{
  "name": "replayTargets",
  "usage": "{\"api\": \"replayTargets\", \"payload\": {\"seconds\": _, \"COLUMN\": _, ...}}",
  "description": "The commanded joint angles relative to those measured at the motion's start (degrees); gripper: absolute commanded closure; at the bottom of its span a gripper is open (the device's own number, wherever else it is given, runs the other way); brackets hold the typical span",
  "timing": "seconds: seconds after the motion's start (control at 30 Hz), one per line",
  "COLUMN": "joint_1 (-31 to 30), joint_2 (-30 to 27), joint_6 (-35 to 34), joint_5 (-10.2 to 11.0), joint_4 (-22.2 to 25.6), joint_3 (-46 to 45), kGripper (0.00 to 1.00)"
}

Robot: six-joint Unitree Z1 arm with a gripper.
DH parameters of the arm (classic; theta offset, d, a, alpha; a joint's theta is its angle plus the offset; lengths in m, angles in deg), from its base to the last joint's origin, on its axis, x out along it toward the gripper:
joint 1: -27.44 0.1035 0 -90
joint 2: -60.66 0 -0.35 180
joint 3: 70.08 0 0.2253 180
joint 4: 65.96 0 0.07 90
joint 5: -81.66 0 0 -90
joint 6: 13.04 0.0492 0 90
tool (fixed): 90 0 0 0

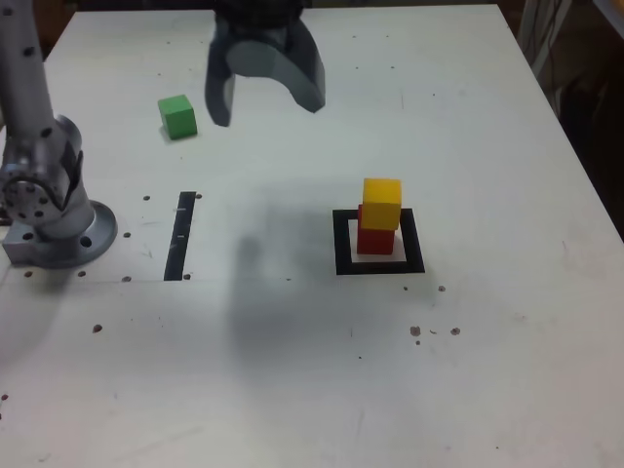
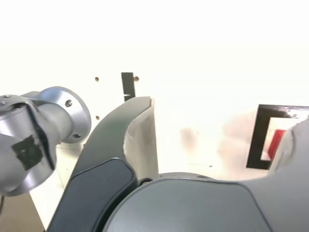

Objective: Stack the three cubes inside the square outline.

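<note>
Gripper point(image 1: 265, 104) raised, pointing down, jaws spread wide, empty.

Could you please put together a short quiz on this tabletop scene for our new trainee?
1. True or false: the green cube sits on top of the stack.
2. Which cube lies directly on the red cube? A) green B) yellow C) none
3. Fill in: the stack stands inside the ____ .

Key
1. False: it rests alone on the table, towards the exterior view's left.
2. B: the yellow cube.
3. The square outline of black tape. The pincer hangs open and empty above the table, near the green cube.
</note>
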Motion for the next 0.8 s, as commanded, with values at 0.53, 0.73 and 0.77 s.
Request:
{"api": "replayTargets", "payload": {"seconds": 0.53, "joint_1": 32.72, "joint_2": -4.65, "joint_6": 17.46, "joint_5": 3.51, "joint_4": -8.47, "joint_3": -11.46, "kGripper": 0.01}}
{"api": "replayTargets", "payload": {"seconds": 0.73, "joint_1": 40.41, "joint_2": 1.4, "joint_6": 20.5, "joint_5": 4.12, "joint_4": -12.19, "joint_3": -12.66, "kGripper": 0.01}}
{"api": "replayTargets", "payload": {"seconds": 0.77, "joint_1": 41.97, "joint_2": 2.46, "joint_6": 20.74, "joint_5": 4.33, "joint_4": -13.05, "joint_3": -13.11, "kGripper": 0.01}}
